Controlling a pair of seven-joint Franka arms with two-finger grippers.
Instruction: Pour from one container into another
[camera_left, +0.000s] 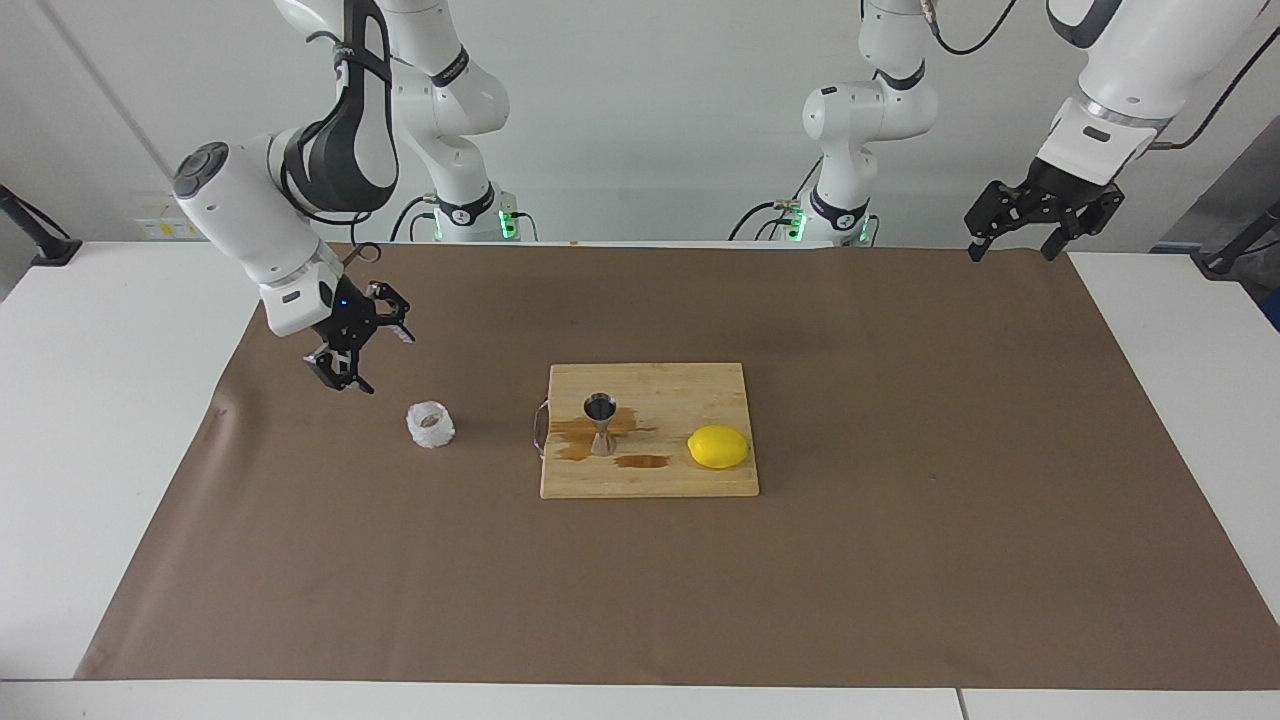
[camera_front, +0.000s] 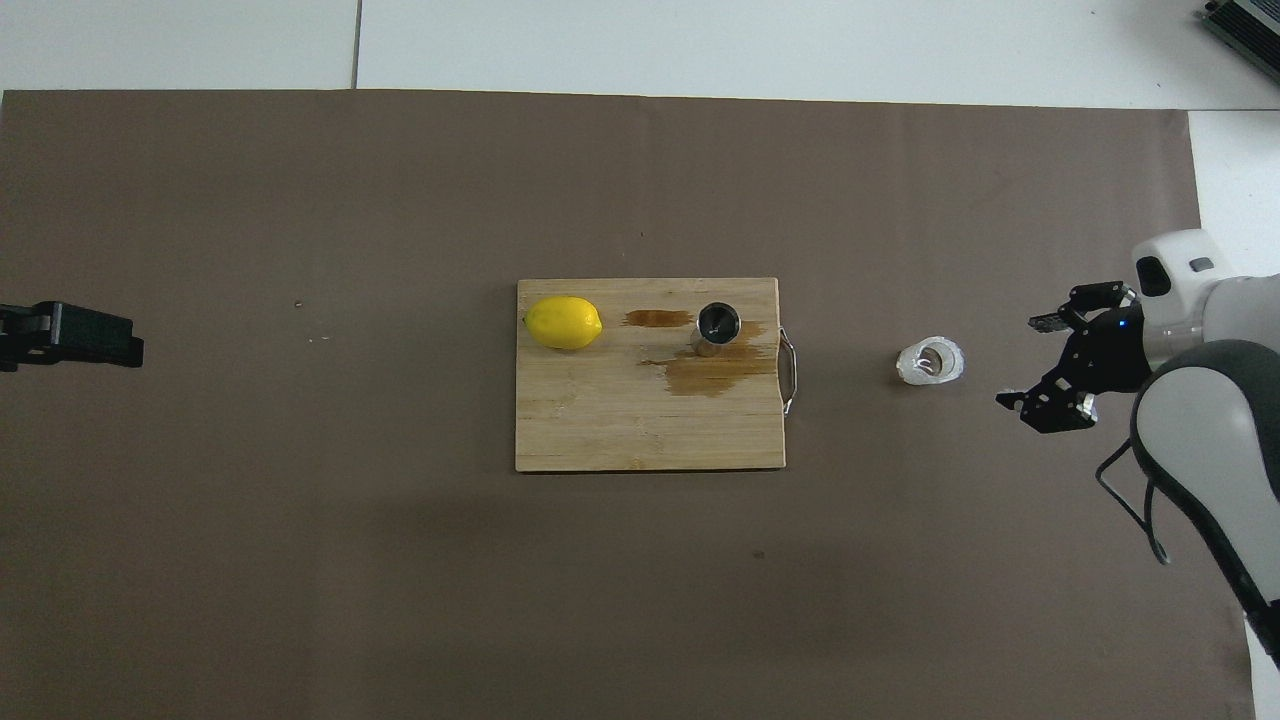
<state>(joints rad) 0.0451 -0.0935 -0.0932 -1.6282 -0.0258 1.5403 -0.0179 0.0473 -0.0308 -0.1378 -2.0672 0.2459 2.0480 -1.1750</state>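
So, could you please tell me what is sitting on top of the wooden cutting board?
On the wooden cutting board stand a shiny steel hourglass jigger and a yellow lemon, with brown liquid stains around the jigger. The jigger's contents cannot be made out.

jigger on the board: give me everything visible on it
The jigger is a small shiny steel hourglass, two cones joined at a narrow waist. It stands upright on the wooden cutting board, mouth up, at the end toward the right arm, beside the lemon. Brown wet stains spread on the board around its base. Its inside looks dark; fill level cannot be told. Nothing grips or touches it.
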